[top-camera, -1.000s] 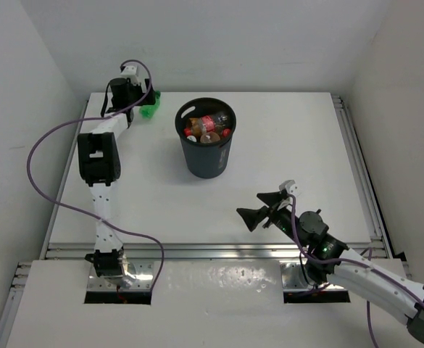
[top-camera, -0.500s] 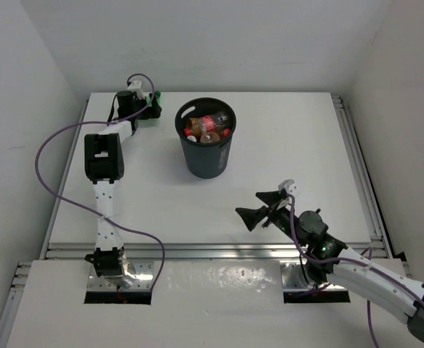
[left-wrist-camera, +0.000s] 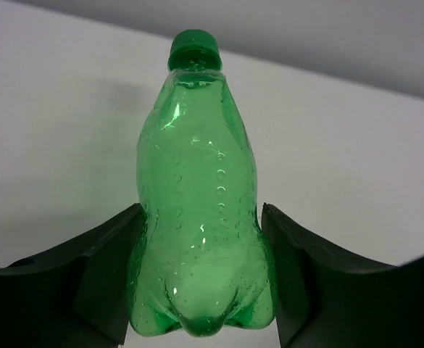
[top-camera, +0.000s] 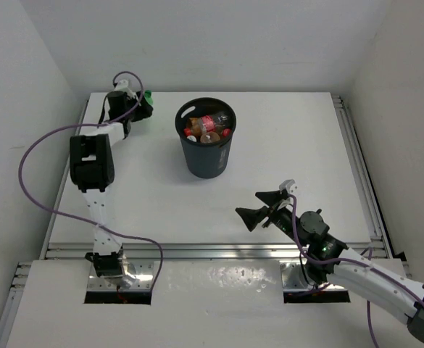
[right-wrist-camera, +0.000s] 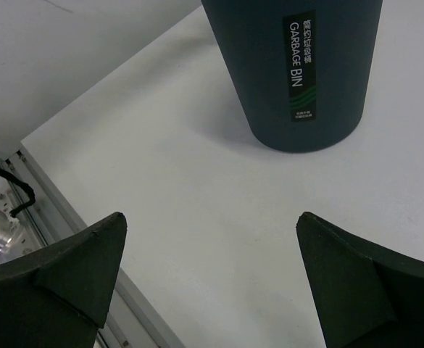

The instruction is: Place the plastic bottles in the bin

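Observation:
A green plastic bottle (left-wrist-camera: pixel 197 196) with a green cap fills the left wrist view. Both black fingers (left-wrist-camera: pixel 103 268) press against its lower sides, so my left gripper (left-wrist-camera: pixel 202 217) is shut on it. From above, that bottle (top-camera: pixel 147 96) shows at the table's far left corner, at the tip of the left gripper (top-camera: pixel 140 103). The black bin (top-camera: pixel 206 158) stands at the back middle and holds a red-labelled bottle (top-camera: pixel 210 122) and an orange one (top-camera: pixel 196 130). My right gripper (top-camera: pixel 249 204) hovers open near the front right, pointing at the bin (right-wrist-camera: pixel 298 72), with nothing between its fingers.
White walls close in on the left, back and right of the white table (top-camera: pixel 284 145). A metal rail (top-camera: pixel 219 251) runs along the near edge and another along the right side (top-camera: pixel 360 167). A purple cable (top-camera: pixel 34 181) loops off the left arm.
The left gripper has gone from open to shut on the green bottle, and the left arm has swung slightly leftward at the far corner. The right arm has not moved.

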`<action>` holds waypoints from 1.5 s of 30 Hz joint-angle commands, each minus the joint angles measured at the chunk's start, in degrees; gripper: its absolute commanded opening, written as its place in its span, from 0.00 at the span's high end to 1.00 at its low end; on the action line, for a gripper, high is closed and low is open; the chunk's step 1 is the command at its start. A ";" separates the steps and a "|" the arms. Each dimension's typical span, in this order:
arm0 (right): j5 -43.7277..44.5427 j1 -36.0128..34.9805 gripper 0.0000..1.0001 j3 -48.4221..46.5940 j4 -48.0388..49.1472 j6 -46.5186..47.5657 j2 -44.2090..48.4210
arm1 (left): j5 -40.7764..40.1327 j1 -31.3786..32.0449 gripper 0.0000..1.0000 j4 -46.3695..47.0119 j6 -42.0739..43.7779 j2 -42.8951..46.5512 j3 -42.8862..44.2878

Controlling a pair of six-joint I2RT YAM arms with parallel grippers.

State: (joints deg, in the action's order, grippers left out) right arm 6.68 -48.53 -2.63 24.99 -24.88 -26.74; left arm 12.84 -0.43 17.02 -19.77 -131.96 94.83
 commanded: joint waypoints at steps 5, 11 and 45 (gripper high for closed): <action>-0.79 -0.42 0.01 0.87 3.30 -1.66 -1.38 | -0.37 2.68 0.80 -7.15 -4.23 31.45 -3.85; 0.53 -0.51 0.01 0.17 0.76 -2.89 -0.77 | 3.51 12.44 0.78 -2.78 0.25 49.93 -15.45; 2.99 -0.60 0.01 1.93 -1.35 -3.24 4.24 | 6.76 26.97 0.32 -9.02 16.34 48.11 -26.80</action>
State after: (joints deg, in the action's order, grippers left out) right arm 8.91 -48.90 -2.59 20.93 -28.69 -22.50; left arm 20.84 26.11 7.49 -5.08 -84.03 66.83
